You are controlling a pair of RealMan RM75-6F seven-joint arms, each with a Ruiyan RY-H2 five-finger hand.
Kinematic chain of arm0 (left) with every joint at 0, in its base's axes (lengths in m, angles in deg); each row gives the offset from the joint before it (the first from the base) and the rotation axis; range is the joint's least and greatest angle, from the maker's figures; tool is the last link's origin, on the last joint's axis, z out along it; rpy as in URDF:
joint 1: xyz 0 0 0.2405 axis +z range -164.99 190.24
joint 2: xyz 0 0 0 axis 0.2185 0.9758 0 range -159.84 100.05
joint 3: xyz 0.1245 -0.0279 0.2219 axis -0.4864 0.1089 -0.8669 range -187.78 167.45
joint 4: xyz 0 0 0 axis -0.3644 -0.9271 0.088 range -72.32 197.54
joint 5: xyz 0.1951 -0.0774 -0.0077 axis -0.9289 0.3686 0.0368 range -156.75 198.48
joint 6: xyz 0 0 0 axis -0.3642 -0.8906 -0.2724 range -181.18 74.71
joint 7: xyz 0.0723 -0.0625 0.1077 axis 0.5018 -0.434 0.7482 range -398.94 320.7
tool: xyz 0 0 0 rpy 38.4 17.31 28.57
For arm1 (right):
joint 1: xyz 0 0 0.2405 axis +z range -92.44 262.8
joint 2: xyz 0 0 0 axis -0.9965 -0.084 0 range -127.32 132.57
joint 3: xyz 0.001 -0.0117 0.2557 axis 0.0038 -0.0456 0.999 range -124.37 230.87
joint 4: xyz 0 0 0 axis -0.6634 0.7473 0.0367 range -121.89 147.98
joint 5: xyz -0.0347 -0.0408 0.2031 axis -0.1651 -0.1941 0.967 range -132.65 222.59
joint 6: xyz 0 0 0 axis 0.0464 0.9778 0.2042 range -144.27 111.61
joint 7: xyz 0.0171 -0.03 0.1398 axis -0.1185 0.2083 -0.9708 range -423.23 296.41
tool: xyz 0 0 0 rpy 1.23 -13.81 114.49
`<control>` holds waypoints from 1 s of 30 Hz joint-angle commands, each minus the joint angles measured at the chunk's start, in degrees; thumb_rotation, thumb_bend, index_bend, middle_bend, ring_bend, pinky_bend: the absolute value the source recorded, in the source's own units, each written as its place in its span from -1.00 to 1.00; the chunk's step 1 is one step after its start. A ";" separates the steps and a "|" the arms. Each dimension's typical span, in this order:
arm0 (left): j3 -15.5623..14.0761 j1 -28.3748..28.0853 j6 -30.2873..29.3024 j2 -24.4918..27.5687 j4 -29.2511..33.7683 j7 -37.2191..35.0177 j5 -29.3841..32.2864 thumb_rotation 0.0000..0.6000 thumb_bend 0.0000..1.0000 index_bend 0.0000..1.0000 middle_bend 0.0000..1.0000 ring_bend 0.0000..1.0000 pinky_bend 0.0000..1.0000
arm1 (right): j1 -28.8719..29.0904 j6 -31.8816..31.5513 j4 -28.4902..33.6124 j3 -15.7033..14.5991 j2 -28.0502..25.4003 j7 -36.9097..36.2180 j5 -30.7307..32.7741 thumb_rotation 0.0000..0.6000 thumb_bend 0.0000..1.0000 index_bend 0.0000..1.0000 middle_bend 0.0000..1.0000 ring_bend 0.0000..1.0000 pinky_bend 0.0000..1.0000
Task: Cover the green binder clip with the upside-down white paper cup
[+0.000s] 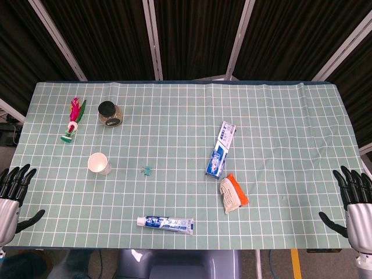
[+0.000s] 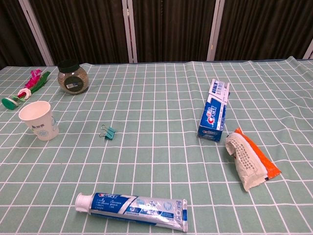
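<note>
Your green binder clip (image 1: 147, 170) lies on the checked green tablecloth (image 1: 279, 128) left of centre, well apart from both hands, its wire handles pointing toward the white paper cup (image 1: 99, 163). The cup stands just to the clip's left with its mouth up, near but not touching it; the chest view shows printing on its side wall. Your left hand (image 1: 13, 195) sits at the table's near left corner, well apart from the cup and farther still from the clip; its fingers point up and away from you, spread apart, the thumb held out toward the table, and it holds nothing. Your right hand (image 1: 353, 200) mirrors this at the near right corner: fingers raised and splayed, thumb extended inward, nothing between them. Both hands appear only in the head view. Other items: a dark-lidded glass jar (image 1: 110, 113) and a pink-and-green feathered shuttlecock (image 1: 73, 119) at the far left, behind the cup; a blue toothpaste box (image 1: 221, 149) right of centre, lying along the table's depth; a white-and-orange packet (image 1: 233, 193) just in front of that box; and a toothpaste tube (image 1: 165, 222) lying crosswise near the front edge, cap to the left.
</note>
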State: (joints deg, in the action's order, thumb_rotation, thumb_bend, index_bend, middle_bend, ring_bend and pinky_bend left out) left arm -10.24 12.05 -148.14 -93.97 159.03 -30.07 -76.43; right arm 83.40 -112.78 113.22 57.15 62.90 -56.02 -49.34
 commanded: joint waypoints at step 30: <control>3.33 -26.06 29.77 -24.18 -35.39 33.48 -2.98 1.00 -1.00 -1.00 -1.00 -1.00 -1.00 | 1.33 3.24 -0.54 2.33 0.31 0.57 6.77 1.00 -1.00 -1.00 -1.00 -1.00 -1.00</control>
State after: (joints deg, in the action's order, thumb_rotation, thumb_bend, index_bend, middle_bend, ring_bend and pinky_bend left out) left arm -6.65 -13.34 -118.83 -117.41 124.51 2.90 -79.15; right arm 84.71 -109.58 112.72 59.45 63.18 -55.50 -42.60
